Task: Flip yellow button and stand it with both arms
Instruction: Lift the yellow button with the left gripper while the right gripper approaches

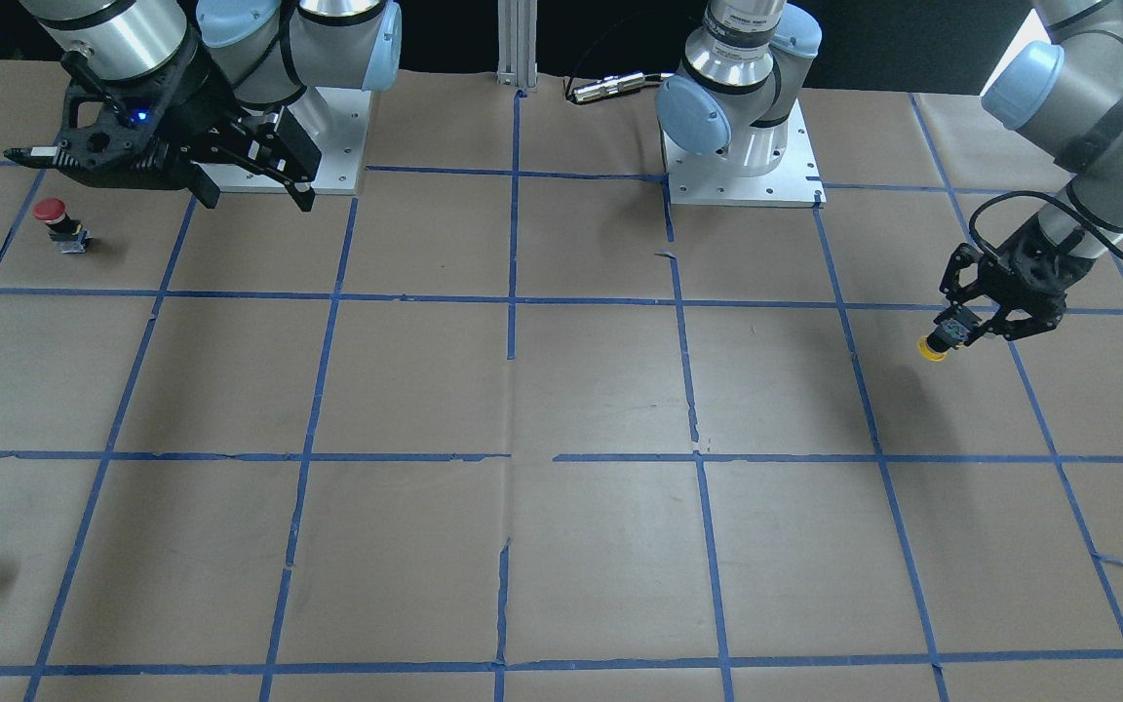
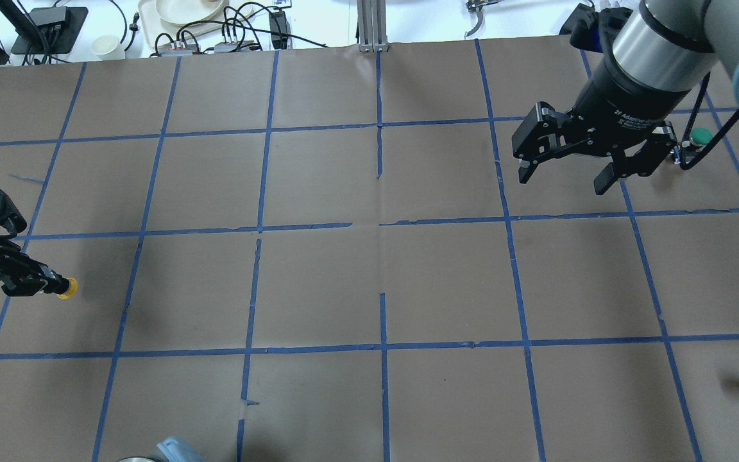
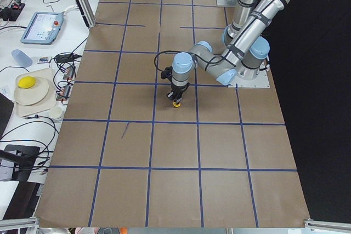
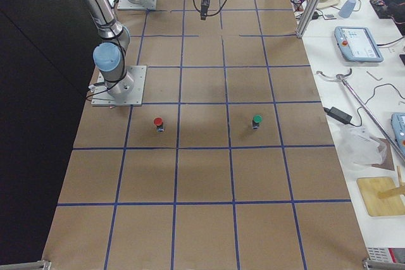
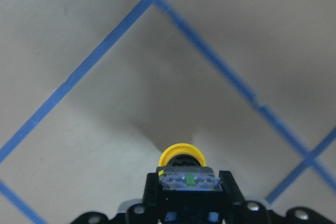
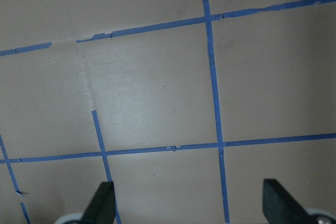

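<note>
Left end effector (image 1: 954, 332) clamps the yellow button (image 5: 181, 157) by its base, cap angled downward above the worktop (image 1: 561, 390), likely for handover; right end effector (image 2: 563, 180) hangs spread open.

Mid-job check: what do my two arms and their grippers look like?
The left arm and the right arm are silver tubes with light-blue joint caps. Each ends in a black two-finger gripper. The right gripper carries white lettering on its body and a small blue light; a black cable loops beside the left gripper.
</note>
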Available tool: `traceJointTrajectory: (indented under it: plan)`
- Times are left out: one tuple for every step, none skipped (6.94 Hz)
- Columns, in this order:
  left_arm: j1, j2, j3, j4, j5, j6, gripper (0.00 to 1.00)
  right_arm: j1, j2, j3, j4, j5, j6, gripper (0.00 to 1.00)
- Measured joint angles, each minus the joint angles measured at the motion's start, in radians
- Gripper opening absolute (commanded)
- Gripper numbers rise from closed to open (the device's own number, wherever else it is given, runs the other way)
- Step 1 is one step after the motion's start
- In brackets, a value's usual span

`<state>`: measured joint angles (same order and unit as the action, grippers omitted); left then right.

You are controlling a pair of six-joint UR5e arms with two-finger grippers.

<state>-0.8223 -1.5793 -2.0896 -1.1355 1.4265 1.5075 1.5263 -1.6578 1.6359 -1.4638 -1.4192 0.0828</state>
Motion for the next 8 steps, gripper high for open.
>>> traceJointTrajectory:
  plan:
    - [-0.038, 0.039, 0.001, -0.088, -0.056, -0.066, 0.20, 0.000, 0.000, -0.004, -0.001, 0.006, 0.036, 1.00]
    - [-0.086, 0.063, 0.002, -0.179, -0.120, -0.117, 0.20, -0.001, 0.003, -0.012, -0.002, 0.021, 0.119, 1.00]
    - [-0.129, 0.076, 0.003, -0.274, -0.202, -0.172, 0.20, -0.003, 0.007, -0.019, -0.004, 0.058, 0.209, 1.00]
    - [-0.162, 0.081, 0.003, -0.358, -0.313, -0.235, 0.20, -0.008, 0.010, -0.022, -0.008, 0.121, 0.281, 1.00]
    - [-0.195, 0.084, 0.006, -0.437, -0.443, -0.310, 0.20, -0.012, 0.016, -0.023, -0.018, 0.190, 0.356, 1.00]
    - [-0.233, 0.091, 0.011, -0.514, -0.574, -0.385, 0.20, -0.013, 0.030, -0.023, -0.041, 0.260, 0.437, 1.00]
    - [-0.269, 0.106, 0.016, -0.600, -0.710, -0.443, 0.20, -0.013, 0.045, -0.023, -0.076, 0.332, 0.527, 1.00]
    - [-0.306, 0.127, 0.020, -0.686, -0.856, -0.489, 0.19, -0.013, 0.061, -0.023, -0.115, 0.395, 0.620, 1.00]
